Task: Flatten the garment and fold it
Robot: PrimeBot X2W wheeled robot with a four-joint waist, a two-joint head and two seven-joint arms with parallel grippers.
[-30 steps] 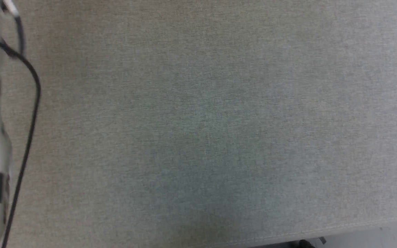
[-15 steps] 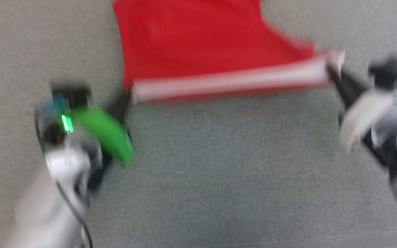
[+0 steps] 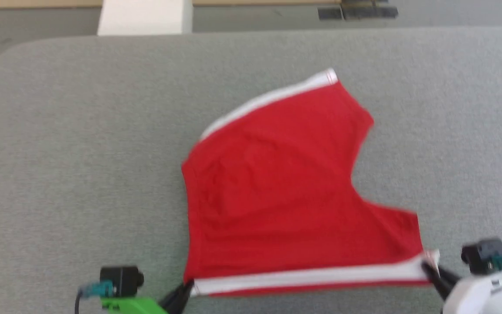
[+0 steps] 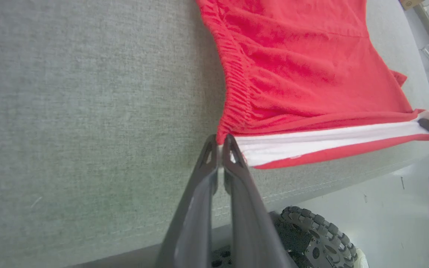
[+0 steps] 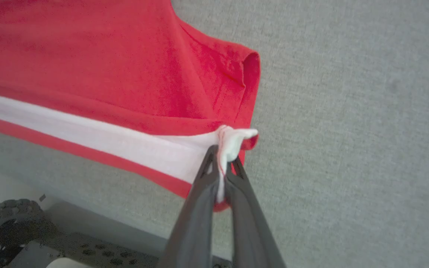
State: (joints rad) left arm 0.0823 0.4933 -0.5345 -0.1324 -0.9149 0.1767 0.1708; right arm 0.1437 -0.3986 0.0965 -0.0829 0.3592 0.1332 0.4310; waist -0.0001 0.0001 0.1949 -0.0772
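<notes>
As the head view shows, the garment (image 3: 277,187) lies spread on the grey padded surface (image 3: 81,152), with its white stripe (image 3: 312,275) along the near edge. The left gripper (image 3: 185,291) is at the stripe's left end and the right gripper (image 3: 430,267) at its right end; this edge seems slightly raised, but the view is blurred.

In the left wrist view, the left fingers are pressed together on the corner where the gathered waistband (image 4: 237,96) meets the stripe.

In the right wrist view, the right fingers are clamped on the bunched white hem corner (image 5: 235,139), and the red cloth stretches away to the upper left.
</notes>
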